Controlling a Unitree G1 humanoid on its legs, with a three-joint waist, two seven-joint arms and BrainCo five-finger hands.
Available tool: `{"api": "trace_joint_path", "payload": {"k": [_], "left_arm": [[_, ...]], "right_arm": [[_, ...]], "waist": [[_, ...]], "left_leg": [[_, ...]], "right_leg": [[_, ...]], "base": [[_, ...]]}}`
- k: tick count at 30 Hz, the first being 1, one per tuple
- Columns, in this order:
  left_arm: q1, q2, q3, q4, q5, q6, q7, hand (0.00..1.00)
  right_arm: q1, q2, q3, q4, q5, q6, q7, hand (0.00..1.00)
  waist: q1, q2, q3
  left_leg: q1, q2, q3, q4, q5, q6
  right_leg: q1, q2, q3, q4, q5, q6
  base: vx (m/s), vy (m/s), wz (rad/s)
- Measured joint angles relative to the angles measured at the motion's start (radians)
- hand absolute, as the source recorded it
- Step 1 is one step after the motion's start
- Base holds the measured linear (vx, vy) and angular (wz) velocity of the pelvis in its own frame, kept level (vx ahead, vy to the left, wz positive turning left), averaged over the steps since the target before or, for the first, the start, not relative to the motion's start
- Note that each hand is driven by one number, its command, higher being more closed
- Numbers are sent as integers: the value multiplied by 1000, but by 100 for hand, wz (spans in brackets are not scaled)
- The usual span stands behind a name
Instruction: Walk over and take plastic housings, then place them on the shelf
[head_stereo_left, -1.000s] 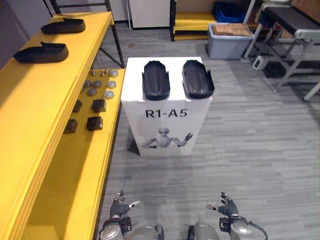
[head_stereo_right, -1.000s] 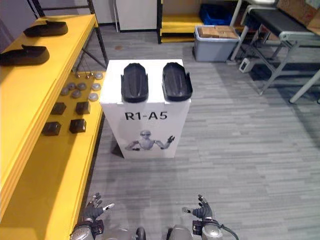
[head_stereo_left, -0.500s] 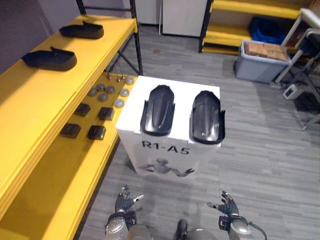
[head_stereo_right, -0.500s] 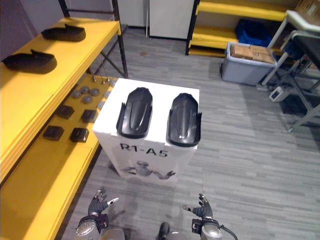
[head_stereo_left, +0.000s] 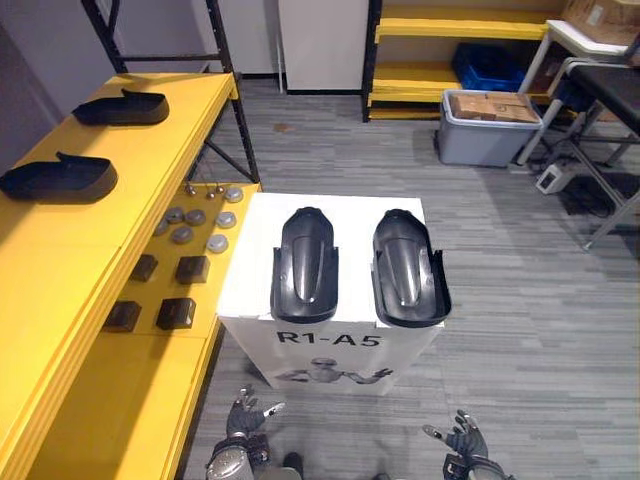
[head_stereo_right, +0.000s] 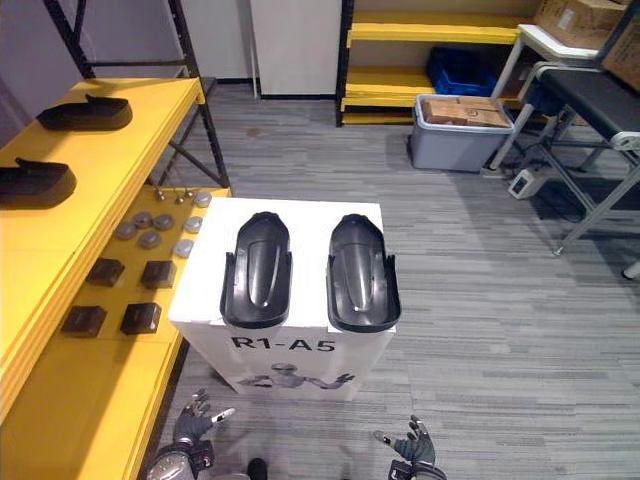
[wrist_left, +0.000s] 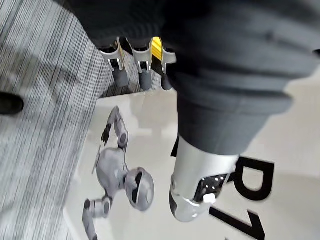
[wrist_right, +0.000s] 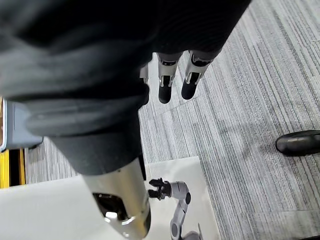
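Black glossy plastic: two moulded housings are lying side by side on top of the white box (head_stereo_left: 355, 225). You're looking at the left housing (head_stereo_left: 304, 262) and the right housing (head_stereo_left: 408, 266). Each is a long curved shell with a raised spine, rounded toward the box's far edge and flaring into side wings at its near edge. Their long axes are running straight away from you, parallel.

Both hands are hanging low before the box's near face, below its top. Your left hand (head_stereo_left: 243, 415) is sitting nearer the left housing and your right hand (head_stereo_left: 460, 438) nearer the right housing, fingers loose and holding nothing. You're likely reaching up and forward next.

The yellow shelf (head_stereo_left: 60, 270), a smooth board, is standing just left of the box.
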Motion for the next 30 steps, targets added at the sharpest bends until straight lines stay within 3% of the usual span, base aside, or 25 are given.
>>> {"api": "trace_joint_path", "payload": {"k": [5, 6, 7, 15, 24, 30], "left_arm": [[42, 19, 26, -5, -1, 0, -2, 0], [57, 19, 34, -11, -1, 0, -4, 0], [72, 23, 34, -17, -1, 0, -6, 0], [99, 35, 20, -24, -2, -1, -26, 0], [105, 28, -29, -30, 2, -1, -43, 0], [105, 9, -45, -32, 3, -1, -41, 0]], "right_arm": [[12, -88, -105, -180, 24, 2, -17, 0], [13, -119, -116, -266, 24, 2, -21, 0], [16, -148, -117, -359, 24, 1, -28, 0], [-48, -195, -72, -738, 16, -25, -30, 0], [-238, -194, 138, -750, -225, -41, -59, 0], [-321, -189, 175, -537, -336, 21, -82, 0]], "waist": [[-4, -11, -14], [-18, -14, -16], [-32, -17, -19], [-37, -29, -37], [-14, -25, -38], [3, -12, -32]], "left_leg": [[20, -7, 31, -45, 6, 1], [24, -12, 32, -55, 6, 2], [26, -15, 33, -61, 7, 2], [26, -14, 31, -72, 8, 4], [10, -24, -2, -74, 19, 18], [-5, -46, -43, -103, 53, 33]], "right_leg": [[-16, 3, 38, -7, 0, 1], [-18, 3, 41, -10, 1, 3], [-18, 2, 43, -14, 2, 4], [-26, 8, 61, -18, 4, 5], [-26, 0, 35, -20, 7, 9], [-25, -18, 0, -37, 16, 18]], "base": [[43, 44, -20], [37, 44, -13], [38, 41, -8], [20, 8, -4], [-16, 5, 9], [-31, 20, 21]]}}
